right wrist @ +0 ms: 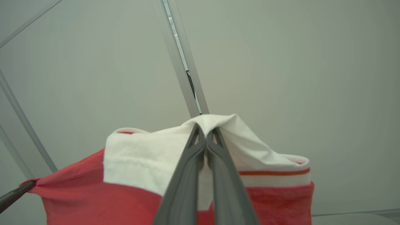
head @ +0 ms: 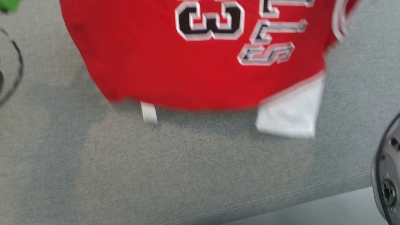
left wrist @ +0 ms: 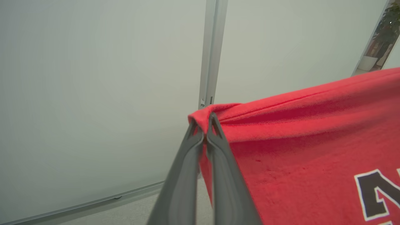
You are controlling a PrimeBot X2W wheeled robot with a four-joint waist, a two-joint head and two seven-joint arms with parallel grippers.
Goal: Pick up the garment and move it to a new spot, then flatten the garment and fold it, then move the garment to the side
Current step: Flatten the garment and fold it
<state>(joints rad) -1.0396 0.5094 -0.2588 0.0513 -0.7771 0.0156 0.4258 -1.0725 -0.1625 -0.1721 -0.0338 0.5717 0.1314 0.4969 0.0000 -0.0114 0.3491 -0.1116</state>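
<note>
Garment: red cloth garment point(head: 175, 72) with a black, white-edged "3" and lettering, hanging spread out over the grey woven cloth surface point(head: 156, 175); blurred; shadow on that surface just under the hem; touching it or clear of it, cannot tell.
Left gripper: left gripper point(left wrist: 204, 129) pinched fully closed on a bunched red corner of the garment, cloth pulled taut away from the tips.
Right gripper: right gripper point(right wrist: 206, 132) also squeezed closed, on a fold of the white sleeve point(right wrist: 140, 159) with its red stripe.
Sleeve end: white, drooping below the red hem, above the near right part of the grey surface.
Tag: small white label point(head: 149, 113) dangling from the hem, over the grey surface.
Behind the grippers: pale wall panels point(left wrist: 93, 93) joined by a metal strip.
</note>
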